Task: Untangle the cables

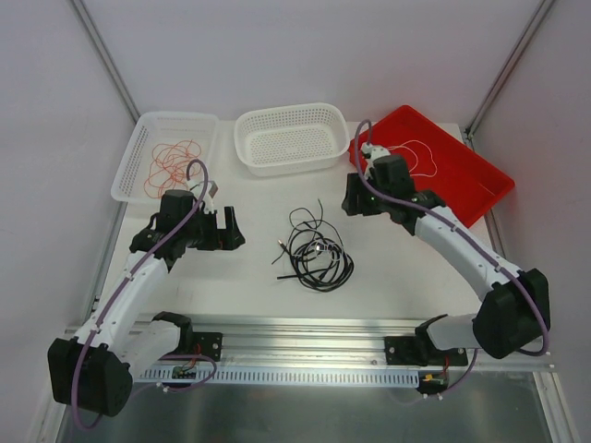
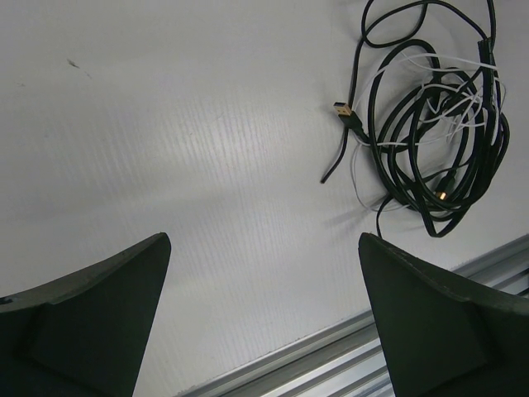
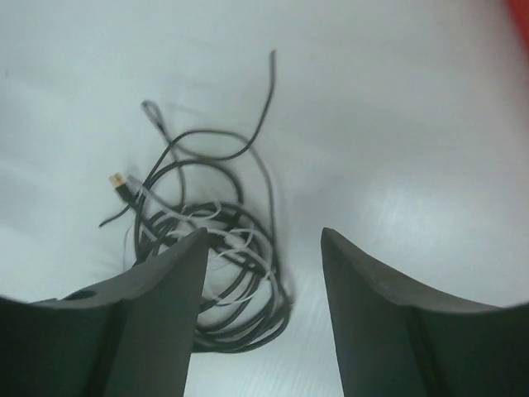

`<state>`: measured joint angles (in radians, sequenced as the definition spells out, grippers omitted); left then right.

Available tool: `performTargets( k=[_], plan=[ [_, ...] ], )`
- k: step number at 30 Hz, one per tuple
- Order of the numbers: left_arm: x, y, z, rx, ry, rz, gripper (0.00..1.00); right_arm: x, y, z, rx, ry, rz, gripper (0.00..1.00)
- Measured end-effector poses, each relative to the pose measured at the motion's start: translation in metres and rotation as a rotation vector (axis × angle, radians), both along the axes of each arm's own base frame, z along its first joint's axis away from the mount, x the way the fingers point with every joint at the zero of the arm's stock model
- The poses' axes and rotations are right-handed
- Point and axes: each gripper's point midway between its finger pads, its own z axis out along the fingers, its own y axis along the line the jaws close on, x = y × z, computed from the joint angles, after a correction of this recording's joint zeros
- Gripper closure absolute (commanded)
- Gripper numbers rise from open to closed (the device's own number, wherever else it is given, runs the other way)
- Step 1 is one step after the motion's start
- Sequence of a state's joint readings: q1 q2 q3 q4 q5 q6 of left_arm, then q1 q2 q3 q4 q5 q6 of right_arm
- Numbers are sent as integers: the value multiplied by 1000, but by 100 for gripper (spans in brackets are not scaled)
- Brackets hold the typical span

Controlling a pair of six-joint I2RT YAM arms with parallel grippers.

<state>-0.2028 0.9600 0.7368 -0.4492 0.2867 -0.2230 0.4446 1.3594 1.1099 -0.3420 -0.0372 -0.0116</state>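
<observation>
A tangle of black cords with a thin white wire threaded through it lies in the middle of the table. It shows again in the left wrist view at the upper right, and in the right wrist view, partly behind the left finger. A red-orange wire lies coiled in the left basket. Another white wire rests in the red tray. My left gripper hangs open to the left of the tangle, over bare table. My right gripper is open and holds nothing, up and to the right of the tangle.
Along the far edge stand a white mesh basket on the left, a white perforated basket in the middle with nothing in it, and a red tray on the right. An aluminium rail runs along the near edge.
</observation>
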Motion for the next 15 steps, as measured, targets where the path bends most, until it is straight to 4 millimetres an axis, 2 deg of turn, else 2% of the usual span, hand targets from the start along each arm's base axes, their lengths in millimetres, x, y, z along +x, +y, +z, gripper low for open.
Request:
performTargets(
  k=[4,7,9,15],
  plan=[
    [0,1,1,3,-8,3,1,-44,37,-27,-21,57,107,49],
    [0,1,2,5,-14,4,1,-67,48,-47,-45,99,134,56],
    [0,2,3,6,-17,4,1,-76,50,-57,-60,119,132,61],
    [0,2,3,6,-16,4,1,-92,60,-81,-78,154,134,63]
  ],
)
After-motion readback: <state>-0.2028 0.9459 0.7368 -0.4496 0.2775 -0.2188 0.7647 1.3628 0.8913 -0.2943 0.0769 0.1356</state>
